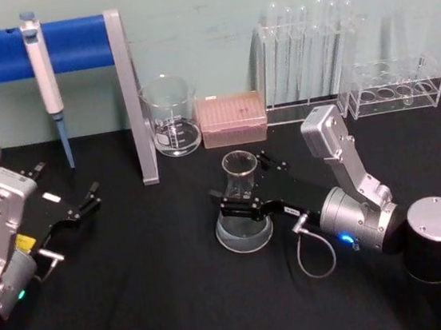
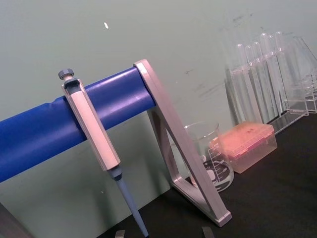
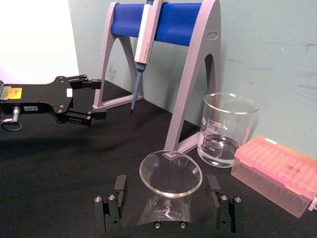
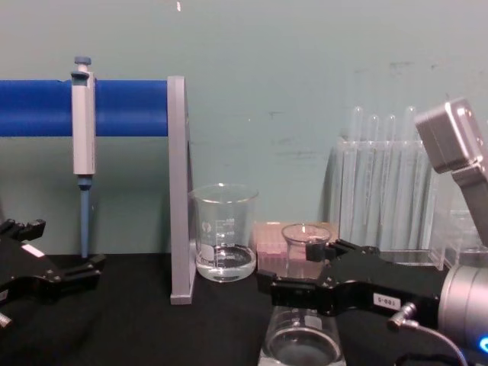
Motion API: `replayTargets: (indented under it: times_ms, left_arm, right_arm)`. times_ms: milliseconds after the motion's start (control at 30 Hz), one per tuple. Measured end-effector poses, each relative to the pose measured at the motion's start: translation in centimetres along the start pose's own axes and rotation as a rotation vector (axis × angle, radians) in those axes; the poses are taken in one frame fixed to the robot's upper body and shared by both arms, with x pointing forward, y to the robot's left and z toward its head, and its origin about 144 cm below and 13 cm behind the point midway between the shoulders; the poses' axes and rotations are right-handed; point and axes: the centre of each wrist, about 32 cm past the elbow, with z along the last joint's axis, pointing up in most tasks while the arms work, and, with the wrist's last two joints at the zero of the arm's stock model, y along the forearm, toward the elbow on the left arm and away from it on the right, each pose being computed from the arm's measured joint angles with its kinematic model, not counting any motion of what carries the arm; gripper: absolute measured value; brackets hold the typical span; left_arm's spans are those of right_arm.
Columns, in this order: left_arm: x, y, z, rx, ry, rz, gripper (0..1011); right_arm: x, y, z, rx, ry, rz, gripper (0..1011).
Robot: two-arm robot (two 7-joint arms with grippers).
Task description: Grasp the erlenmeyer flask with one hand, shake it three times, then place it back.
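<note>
Your right gripper (image 1: 242, 186) sits low over the black table (image 1: 141, 303), reaching toward the middle of the work area. Its fingers (image 1: 238, 209) are spread, one on each side of the erlenmeyer flask (image 1: 242, 206). In the right wrist view you see the flask's round rim (image 3: 171, 172) centred between the two black jaws, with a gap on each side; whether either pad touches the glass you cannot tell. The chest view shows the flask's neck (image 4: 305, 245) rising above the gripper's black body, and its wide base (image 4: 301, 345) standing on the table below the jaws. The flask stands upright.

Beyond the right gripper, against the wall, you have a glass beaker (image 1: 171, 116) with a little clear liquid and, just beside it, a pink tip box (image 1: 232, 118). Farther toward that gripper's outer side stands a clear rack of test tubes (image 1: 304, 62), then a second, lower clear rack (image 1: 398, 87).

Your left gripper (image 1: 81, 208) rests well apart from the flask, low over the table on the left. Its fingers stand open with nothing between them, as the right wrist view (image 3: 81, 100) shows clearly. Past it rises the grey stand with a blue bar (image 1: 77, 44), and a pipette (image 1: 45, 82) hangs from that bar, tip pointing down. One grey leg of the stand (image 1: 136, 103) lands between the left gripper and the beaker.
</note>
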Motion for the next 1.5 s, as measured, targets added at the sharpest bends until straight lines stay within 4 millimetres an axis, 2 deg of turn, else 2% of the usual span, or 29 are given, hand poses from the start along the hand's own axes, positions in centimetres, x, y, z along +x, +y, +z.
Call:
replayTargets:
  times_ms: [433,1033,1500]
  left_arm:
    - [0.0,0.0,0.0,0.0,0.0,0.0,1001]
    - [0.0,0.0,0.0,0.0,0.0,0.0,1001]
    - [0.0,0.0,0.0,0.0,0.0,0.0,1001]
  right_arm:
    - [0.3,-0.7,0.1,0.009,0.007,0.025,1002]
    - [1.3,-6.3,0.4,0.001,-0.001,0.042,1002]
    - [1.9,-8.9,0.6,0.009,-0.013,0.022,1002]
